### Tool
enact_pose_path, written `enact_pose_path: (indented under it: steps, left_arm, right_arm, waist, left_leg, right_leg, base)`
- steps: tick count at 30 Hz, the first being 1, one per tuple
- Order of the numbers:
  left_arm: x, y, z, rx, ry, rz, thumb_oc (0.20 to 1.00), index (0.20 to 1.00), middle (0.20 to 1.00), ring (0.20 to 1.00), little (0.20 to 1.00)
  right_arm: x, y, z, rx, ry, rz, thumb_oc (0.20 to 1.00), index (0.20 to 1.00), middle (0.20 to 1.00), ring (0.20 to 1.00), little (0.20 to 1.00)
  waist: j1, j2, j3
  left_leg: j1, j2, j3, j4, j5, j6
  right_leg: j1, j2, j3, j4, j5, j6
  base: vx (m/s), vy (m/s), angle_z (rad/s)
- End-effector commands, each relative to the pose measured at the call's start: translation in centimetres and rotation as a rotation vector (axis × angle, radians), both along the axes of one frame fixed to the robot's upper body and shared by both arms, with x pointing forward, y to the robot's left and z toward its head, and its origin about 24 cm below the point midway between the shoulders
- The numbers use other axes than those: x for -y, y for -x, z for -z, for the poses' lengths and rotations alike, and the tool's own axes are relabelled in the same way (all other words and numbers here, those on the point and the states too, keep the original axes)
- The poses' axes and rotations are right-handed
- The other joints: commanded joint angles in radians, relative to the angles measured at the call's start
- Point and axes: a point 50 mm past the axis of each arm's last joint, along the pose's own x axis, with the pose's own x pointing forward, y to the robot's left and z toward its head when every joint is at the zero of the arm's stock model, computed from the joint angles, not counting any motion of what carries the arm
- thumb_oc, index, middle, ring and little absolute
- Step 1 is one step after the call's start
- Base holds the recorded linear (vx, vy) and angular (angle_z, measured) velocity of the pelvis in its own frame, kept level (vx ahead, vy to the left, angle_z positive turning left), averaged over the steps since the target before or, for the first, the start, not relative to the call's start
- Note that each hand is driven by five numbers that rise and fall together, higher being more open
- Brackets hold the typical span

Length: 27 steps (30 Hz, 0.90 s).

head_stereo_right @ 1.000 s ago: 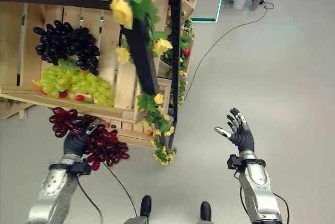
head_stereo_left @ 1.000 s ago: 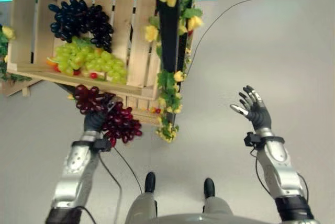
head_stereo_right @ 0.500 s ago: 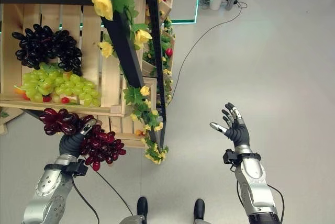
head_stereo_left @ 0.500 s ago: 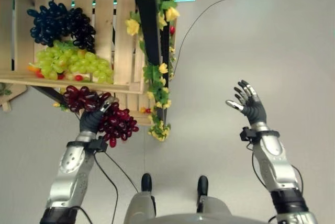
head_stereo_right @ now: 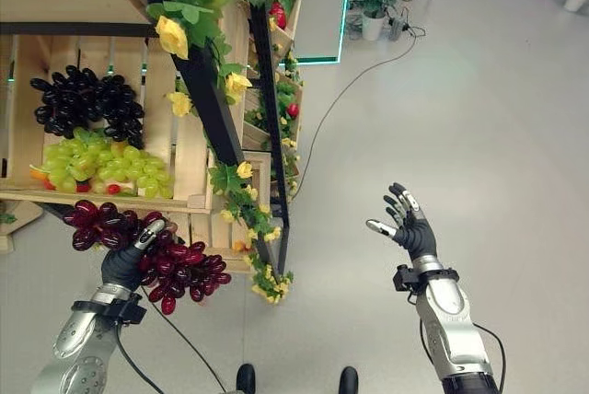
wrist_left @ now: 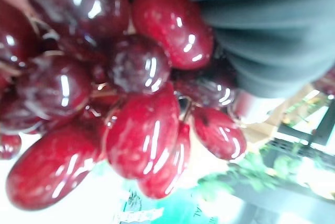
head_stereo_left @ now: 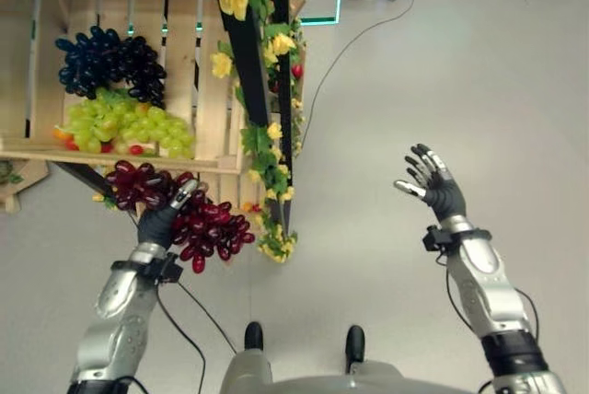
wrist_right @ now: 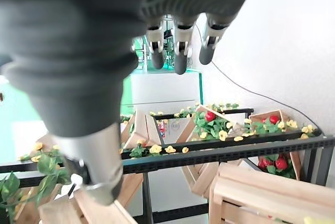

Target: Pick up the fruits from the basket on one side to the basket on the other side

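At the upper left of the frame you have the slatted pale wooden crate (head_stereo_left: 207, 63), holding a bunch of dark purple grapes (head_stereo_left: 109, 61) above a bunch of light green grapes (head_stereo_left: 124, 122). Just below its front edge, at lower left, your left hand (head_stereo_left: 164, 216) has its fingers curled round a large bunch of glossy dark red grapes (head_stereo_left: 198, 224); the bunch hangs clear of the crate, spilling to both sides of the hand. The left wrist view shows the berries pressed close against the dark hand cover.

Judgement on handling: the bunch looks limp and loosely jointed, with smooth, slippery berries. Expect it to swing and sag. Hold at the stem core, not the outer berries, which may detach.

Moving toward centre, a black slanted post wound with green leaves and yellow flowers (head_stereo_left: 253, 81) runs down beside the crate.

At the right of the frame, your right hand (head_stereo_left: 433, 187) is raised over bare grey floor (head_stereo_left: 515, 72), fingers spread, holding nothing.

The receiving basket cannot be identified.
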Motion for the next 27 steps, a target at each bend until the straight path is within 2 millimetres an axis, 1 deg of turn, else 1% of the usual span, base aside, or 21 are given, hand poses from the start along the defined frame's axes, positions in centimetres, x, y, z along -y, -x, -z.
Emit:
enact_pose_path:
  steps: [1,2,3,7,9,10,11,13,14,18,19,20,21,22,24,25,26,27]
  left_arm:
    - [-0.5,0.4,-4.2,0.208,-0.008,0.017,0.2,0.2,0.2,0.2,0.2]
    - [-0.5,0.4,-4.2,0.208,-0.008,0.017,0.2,0.2,0.2,0.2,0.2]
    - [-0.4,0.4,-4.3,0.211,0.01,0.03,0.2,0.2,0.2,0.2,0.2]
    - [-0.2,0.6,-4.3,0.214,0.031,0.043,0.2,0.2,0.2,0.2,0.2]
    - [-0.1,0.6,-4.5,0.234,0.066,0.051,0.2,0.2,0.2,0.2,0.2]
    - [-0.1,0.6,-4.5,0.234,0.067,0.051,0.2,0.2,0.2,0.2,0.2]
    - [0.0,0.6,-4.7,0.254,0.115,0.058,0.2,0.2,0.2,0.2,0.2]
    - [0.0,0.6,-4.8,0.264,0.132,0.055,0.2,0.2,0.2,0.2,0.2]
    - [0.1,0.6,-5.3,0.292,0.172,0.053,0.2,0.2,0.2,0.2,0.2]
    - [0.1,0.2,-6.0,0.33,0.217,0.035,0.2,0.2,0.2,0.2,0.2]
    - [0.2,-0.2,-6.8,0.367,0.234,0.033,0.2,0.2,0.2,0.2,0.2]
    - [0.2,-0.2,-6.9,0.368,0.234,0.033,0.2,0.2,0.2,0.2,0.2]
    - [0.3,-0.7,-7.6,0.394,0.254,0.039,0.2,0.2,0.2,0.2,0.2]
    - [0.3,-0.8,-7.6,0.395,0.254,0.039,0.2,0.2,0.2,0.2,0.2]
    - [0.3,-1.1,-8.4,0.42,0.259,0.032,0.2,0.2,0.2,0.2,0.2]
    - [0.3,-1.3,-8.6,0.426,0.251,0.031,0.2,0.2,0.2,0.2,0.2]
    - [-0.1,-1.7,-9.3,0.438,0.228,0.012,0.2,0.2,0.2,0.2,0.2]
    - [-0.1,-1.8,-9.3,0.439,0.227,0.012,0.2,0.2,0.2,0.2,0.2]
  right_arm:
    - [0.4,-0.6,-2.4,0.1,0.017,-0.038,1.0,1.0,1.0,1.0,1.0]
    - [0.4,-0.6,-2.4,0.1,0.017,-0.039,1.0,1.0,1.0,1.0,1.0]
    - [0.4,-0.8,-2.4,0.098,0.018,-0.042,1.0,1.0,1.0,1.0,1.0]
    - [0.4,-0.9,-2.4,0.09,0.027,-0.046,1.0,1.0,1.0,1.0,1.0]
    - [0.4,-1.1,-2.2,0.079,0.032,-0.046,1.0,1.0,1.0,1.0,1.0]
    - [0.4,-1.1,-2.2,0.079,0.032,-0.046,1.0,1.0,1.0,1.0,1.0]
    - [0.5,-1.2,-2.1,0.073,0.031,-0.048,1.0,1.0,1.0,1.0,1.0]
    - [0.5,-1.2,-2.1,0.073,0.032,-0.048,1.0,1.0,1.0,1.0,1.0]
    - [0.5,-1.2,-2.1,0.072,0.032,-0.053,1.0,1.0,1.0,1.0,1.0]
    - [0.4,-1.2,-1.9,0.065,0.031,-0.06,1.0,1.0,1.0,1.0,1.0]
    - [0.3,-1.2,-1.8,0.057,0.032,-0.067,1.0,1.0,1.0,1.0,1.0]
    - [0.3,-1.2,-1.8,0.058,0.032,-0.066,1.0,1.0,1.0,1.0,1.0]
    - [0.2,-1.2,-1.5,0.042,0.033,-0.073,1.0,1.0,1.0,1.0,1.0]
    - [0.2,-1.3,-1.6,0.043,0.033,-0.073,1.0,1.0,1.0,1.0,1.0]
    - [0.0,-1.3,-1.3,0.031,0.034,-0.081,1.0,1.0,1.0,1.0,1.0]
    - [-0.1,-1.4,-1.3,0.028,0.033,-0.084,1.0,1.0,1.0,1.0,1.0]
    - [-0.2,-1.5,-1.1,0.014,0.035,-0.086,1.0,1.0,1.0,1.0,1.0]
    - [-0.2,-1.5,-1.1,0.015,0.035,-0.086,1.0,1.0,1.0,1.0,1.0]
  waist:
    - [0.01,0.01,-0.033]
    - [0.009,0.01,-0.032]
    - [0.015,0.019,-0.028]
    - [0.023,0.034,-0.019]
    - [0.032,0.048,-0.019]
    - [0.031,0.048,-0.018]
    - [0.035,0.057,-0.018]
    - [0.035,0.062,-0.018]
    - [0.036,0.069,-0.017]
    - [0.029,0.08,-0.016]
    - [0.024,0.087,-0.018]
    - [0.023,0.087,-0.017]
    - [0.016,0.093,-0.021]
    - [0.016,0.092,-0.02]
    - [0.01,0.096,-0.025]
    - [0.007,0.098,-0.026]
    - [0.001,0.102,-0.028]
    - [0.001,0.101,-0.028]
  left_leg:
    - [-0.09,0.033,-0.081,0.147,-0.07,-0.051]
    - [-0.089,0.033,-0.082,0.148,-0.07,-0.052]
    - [-0.085,0.034,-0.088,0.154,-0.066,-0.057]
    - [-0.075,0.032,-0.1,0.159,-0.057,-0.066]
    - [-0.074,0.033,-0.109,0.154,-0.039,-0.079]
    - [-0.073,0.033,-0.11,0.153,-0.038,-0.079]
    - [-0.073,0.035,-0.116,0.146,-0.022,-0.089]
    - [-0.073,0.037,-0.12,0.139,-0.013,-0.094]
    - [-0.073,0.041,-0.126,0.124,0.002,-0.101]
    - [-0.071,0.045,-0.132,0.1,0.019,-0.11]
    - [-0.071,0.047,-0.133,0.088,0.028,-0.114]
    - [-0.071,0.047,-0.133,0.087,0.028,-0.114]
    - [-0.067,0.049,-0.13,0.074,0.031,-0.117]
    - [-0.067,0.049,-0.13,0.073,0.032,-0.117]
    - [-0.064,0.05,-0.127,0.065,0.033,-0.117]
    - [-0.063,0.05,-0.126,0.063,0.033,-0.118]
    - [-0.059,0.052,-0.121,0.059,0.031,-0.117]
    - [-0.059,0.052,-0.121,0.059,0.031,-0.117]
  right_leg:
    - [0.08,-0.032,-0.034,0.195,-0.359,0.018]
    - [0.081,-0.032,-0.035,0.195,-0.36,0.017]
    - [0.093,-0.03,-0.044,0.205,-0.37,0.012]
    - [0.122,-0.025,-0.058,0.21,-0.382,0.002]
    - [0.145,-0.018,-0.069,0.195,-0.383,-0.004]
    - [0.146,-0.018,-0.07,0.193,-0.383,-0.004]
    - [0.152,-0.01,-0.078,0.181,-0.383,-0.009]
    - [0.155,-0.007,-0.084,0.174,-0.381,-0.011]
    - [0.158,-0.002,-0.092,0.167,-0.381,-0.015]
    - [0.164,0.006,-0.109,0.155,-0.38,-0.018]
    - [0.166,0.007,-0.116,0.149,-0.378,-0.017]
    - [0.166,0.007,-0.117,0.148,-0.378,-0.017]
    - [0.167,0.01,-0.122,0.143,-0.376,-0.015]
    - [0.168,0.01,-0.122,0.143,-0.376,-0.015]
    - [0.17,0.01,-0.127,0.139,-0.373,-0.013]
    - [0.171,0.011,-0.128,0.137,-0.373,-0.013]
    - [0.17,0.009,-0.128,0.135,-0.37,-0.011]
    - [0.17,0.009,-0.128,0.135,-0.37,-0.011]
  base:
    - [-0.04,-0.044,0.02]
    - [-0.08,-0.082,0.06]
    - [-0.06,-0.058,0.07]
    - [-0.05,-0.044,0.13]
    - [-0.09,-0.048,0.05]
    - [-0.07,-0.056,0.13]
    - [-0.03,-0.035,0.17]
    - [-0.03,-0.04,0.19]
    - [-0.02,-0.037,0.15]
    - [0.0,-0.033,0.13]
    - [0.01,-0.024,0.13]
    - [0.02,-0.03,0.1]
    - [0.02,-0.016,0.06]
    - [0.03,-0.02,0.07]
    - [0.02,-0.009,0.01]
    - [0.04,-0.021,0.01]
    - [0.0,0.0,0.0]
    - [0.04,-0.008,0.01]
